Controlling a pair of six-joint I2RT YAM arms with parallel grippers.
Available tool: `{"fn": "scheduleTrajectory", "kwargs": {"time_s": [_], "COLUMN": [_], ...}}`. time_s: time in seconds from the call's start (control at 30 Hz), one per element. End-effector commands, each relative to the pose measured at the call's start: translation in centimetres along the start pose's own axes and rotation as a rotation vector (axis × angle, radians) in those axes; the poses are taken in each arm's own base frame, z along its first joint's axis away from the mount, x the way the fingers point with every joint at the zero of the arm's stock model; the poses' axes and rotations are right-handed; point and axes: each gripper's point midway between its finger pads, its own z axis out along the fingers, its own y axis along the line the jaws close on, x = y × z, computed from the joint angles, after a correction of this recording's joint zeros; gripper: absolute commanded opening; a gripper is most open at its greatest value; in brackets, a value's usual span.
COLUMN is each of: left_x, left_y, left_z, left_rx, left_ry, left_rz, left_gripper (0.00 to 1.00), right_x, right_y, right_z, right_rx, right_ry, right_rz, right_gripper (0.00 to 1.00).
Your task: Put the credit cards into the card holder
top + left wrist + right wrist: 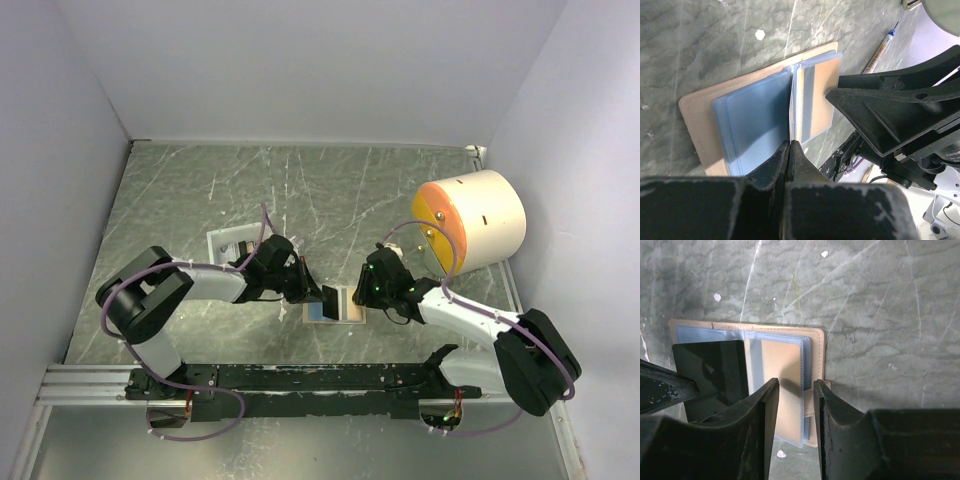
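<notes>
The tan card holder (348,306) lies open on the table between my two grippers, its clear blue sleeves showing in the left wrist view (695,115) and the right wrist view (817,340). My left gripper (318,292) is shut on a black credit card (331,297) and holds it over the holder's left half. The card shows flat in the right wrist view (710,370) and edge-on between my shut left gripper (790,145). My right gripper (368,292) is open and empty (794,390), its tips straddling the holder's right edge by the snap tab. No other cards show.
A white tray (232,243) sits behind the left arm. A large cream cylinder with an orange and yellow face (470,222) stands at the back right. A thin pen (880,47) lies beyond the holder. Side walls close in the table.
</notes>
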Motion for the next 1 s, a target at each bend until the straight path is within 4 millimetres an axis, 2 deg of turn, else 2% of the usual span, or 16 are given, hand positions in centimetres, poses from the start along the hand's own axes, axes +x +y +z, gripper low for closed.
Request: {"fn": "scheduleTrajectory", "kwargs": {"time_s": [0.0,0.13,0.43,0.7,0.97], "left_x": [0.1,-0.1,-0.4,-0.6,-0.3], "left_y": [-0.4,-0.4,-0.7,-2.0,-1.6], "left_z": [-0.5,-0.5,-0.8,-0.9,-0.8], "left_rx": [0.008,0.004,-0.008,0.045,0.046], "left_ry": [-0.014,-0.022,-0.035,-0.034,-0.026], "left_rz": [0.039,0.038,0.045,0.057,0.048], "left_gripper": [0.07,0.07,0.07,0.07,0.07], "right_x": [0.4,-0.3,0.0,0.8,1.8], "right_y": [-0.1,-0.3,-1.5,-2.1,-2.4], "right_z": [-1.2,-1.1,-0.5,0.2,0.4], "right_rx": [0.024,0.057,0.121,0.136,0.126], "right_ry": [0.047,0.043,0.067,0.084,0.101], "right_rz": [-0.02,-0.046,-0.07,-0.075,-0.067], "right_gripper": [0.36,0.38,0.42,0.26,0.22]}}
